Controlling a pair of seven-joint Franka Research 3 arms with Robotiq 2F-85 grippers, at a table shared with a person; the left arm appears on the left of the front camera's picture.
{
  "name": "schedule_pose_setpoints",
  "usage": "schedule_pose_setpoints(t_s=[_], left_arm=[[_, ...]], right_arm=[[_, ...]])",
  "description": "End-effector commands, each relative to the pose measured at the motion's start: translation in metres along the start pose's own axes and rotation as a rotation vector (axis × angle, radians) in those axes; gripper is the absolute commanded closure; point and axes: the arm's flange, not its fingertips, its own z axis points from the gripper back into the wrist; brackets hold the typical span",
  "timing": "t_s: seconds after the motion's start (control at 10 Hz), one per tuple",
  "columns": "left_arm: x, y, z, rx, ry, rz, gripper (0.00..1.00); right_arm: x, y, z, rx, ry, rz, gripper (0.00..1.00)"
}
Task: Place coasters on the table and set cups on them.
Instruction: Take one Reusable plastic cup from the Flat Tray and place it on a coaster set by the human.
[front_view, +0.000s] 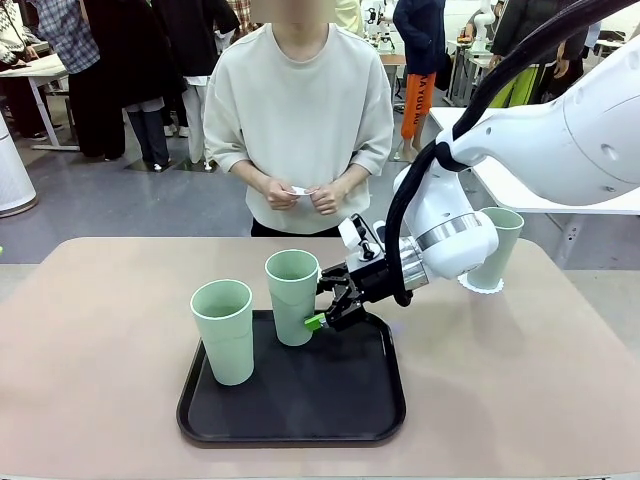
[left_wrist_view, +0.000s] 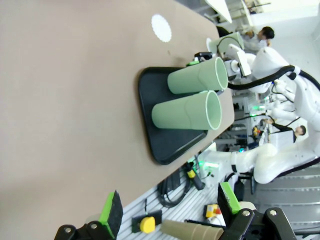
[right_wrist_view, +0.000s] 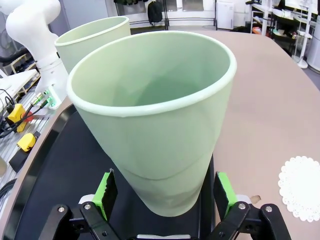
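Two mint-green cups stand on a black tray (front_view: 290, 425): one at its left (front_view: 224, 330), one at the back (front_view: 291, 296). My right gripper (front_view: 326, 308) is open around the lower part of the back cup (right_wrist_view: 155, 130), a green pad (right_wrist_view: 106, 192) on each side. A third cup (front_view: 497, 245) stands on a coaster (front_view: 482, 286) on the table (front_view: 90, 340) at the right. Another coaster (right_wrist_view: 301, 186) lies bare on the table beside the tray. The person holds a white coaster (front_view: 299, 190) in both hands. My left gripper (left_wrist_view: 170, 210) hangs open and holds nothing, out past the table's near edge, well away from the tray (left_wrist_view: 150, 115).
The person stands at the far edge of the table. The table's left end and its front right are bare. My right arm (front_view: 560, 140) reaches in from the right above the third cup. Cables and small tools (left_wrist_view: 145, 222) lie below the table's near edge.
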Motion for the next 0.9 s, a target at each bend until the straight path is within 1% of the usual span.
schedule_pose_setpoints(t_s=[0.0,0.8], left_arm=[[0.000,0.000,0.001,-0.016,-0.005,-0.006,0.00],[0.000,0.000,0.001,-0.016,-0.005,-0.006,0.00]], right_arm=[[0.001,-0.010,-0.012,-0.010,0.003,-0.008,0.00],[0.003,-0.012,-0.031,-0.005,-0.063,0.001,0.00]])
